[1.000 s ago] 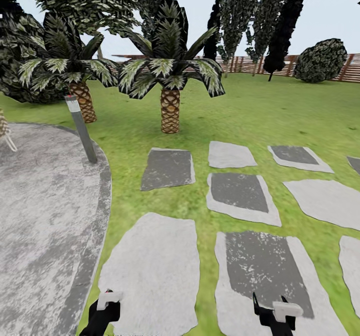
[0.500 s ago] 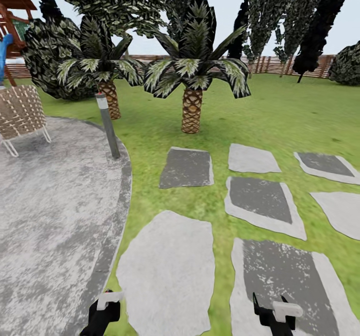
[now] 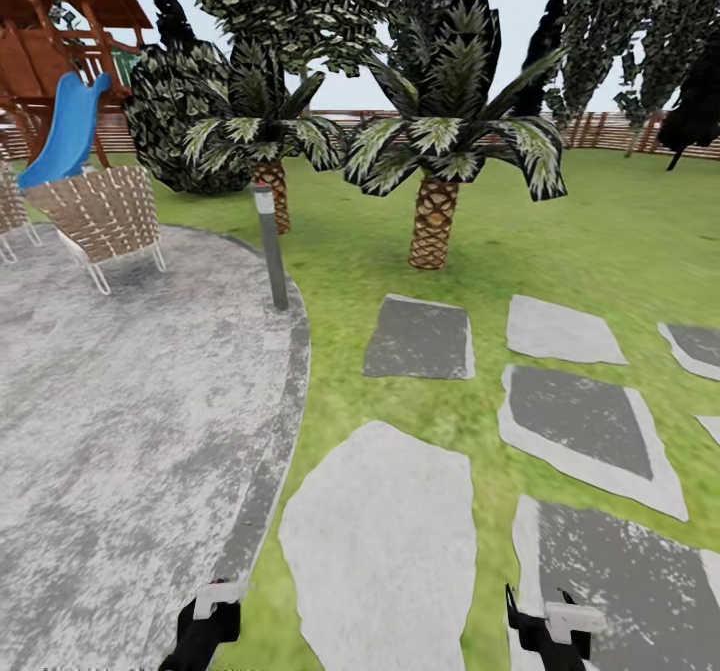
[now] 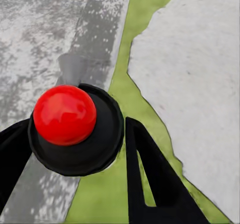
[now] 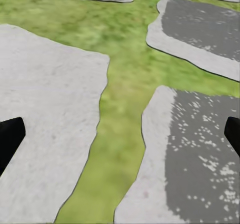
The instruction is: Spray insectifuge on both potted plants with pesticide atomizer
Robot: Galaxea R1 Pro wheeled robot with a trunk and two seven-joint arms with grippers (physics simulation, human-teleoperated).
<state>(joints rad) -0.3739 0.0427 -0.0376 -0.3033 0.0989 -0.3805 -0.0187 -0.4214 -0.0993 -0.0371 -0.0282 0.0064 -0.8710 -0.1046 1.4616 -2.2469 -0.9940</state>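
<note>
looking forward and down from the head, the scene is the garden: a green lawn (image 3: 380, 251) crossed by grey and white stepping stones (image 3: 380, 541), with a round grey paved patio (image 3: 110, 401) to the left. two palm-like shrubs (image 3: 440, 151) with striped leaves stand on the lawn, a slim grey post (image 3: 270, 246) rises at the patio's edge, and wicker chairs (image 3: 100, 216) sit on the paving. behind them stand a wooden play tower with a blue slide (image 3: 65, 131), dark trees and a brown slatted fence (image 3: 600, 131). left gripper (image 3: 205, 631) hangs low over the patio's border; in its wrist view a red ball on a black disc (image 4: 67, 116) lies between its spread fingers (image 4: 150, 179). right gripper (image 3: 545, 631), over a stepping stone, is wide apart and empty.
</note>
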